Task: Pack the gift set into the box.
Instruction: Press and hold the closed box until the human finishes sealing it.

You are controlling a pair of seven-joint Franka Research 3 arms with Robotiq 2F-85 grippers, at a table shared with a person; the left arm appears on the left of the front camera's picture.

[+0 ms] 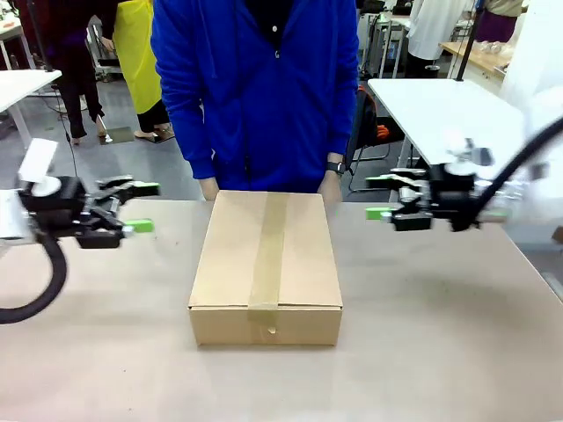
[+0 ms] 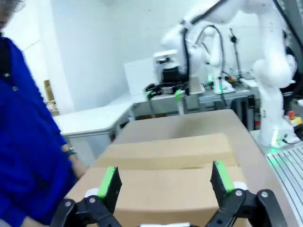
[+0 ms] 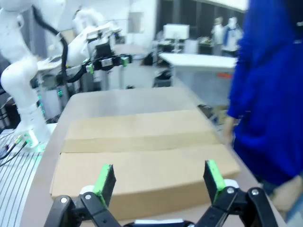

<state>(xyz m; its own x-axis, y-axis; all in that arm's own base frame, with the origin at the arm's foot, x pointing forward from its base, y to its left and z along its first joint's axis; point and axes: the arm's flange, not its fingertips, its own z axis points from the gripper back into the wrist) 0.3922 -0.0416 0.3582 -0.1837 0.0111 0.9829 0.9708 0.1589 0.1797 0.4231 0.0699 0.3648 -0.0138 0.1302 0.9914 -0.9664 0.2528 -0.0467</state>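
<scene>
The box (image 1: 266,264) sits shut in the middle of the table, its flaps sealed by a strip of tape (image 1: 270,251) running front to back. The gift set is hidden. My left gripper (image 1: 142,207) hovers open to the left of the box, fingers pointing at it. My right gripper (image 1: 379,197) hovers open to its right. In the left wrist view the box (image 2: 170,175) lies beyond my open left gripper (image 2: 165,182). The right wrist view shows the box (image 3: 142,156) past my open right gripper (image 3: 158,182). A person in blue has both hands (image 1: 331,189) at the box's far edge.
The beige table (image 1: 440,352) has free room on both sides of the box and in front of it. A white table (image 1: 440,110) stands behind at the right and another (image 1: 22,86) at the far left.
</scene>
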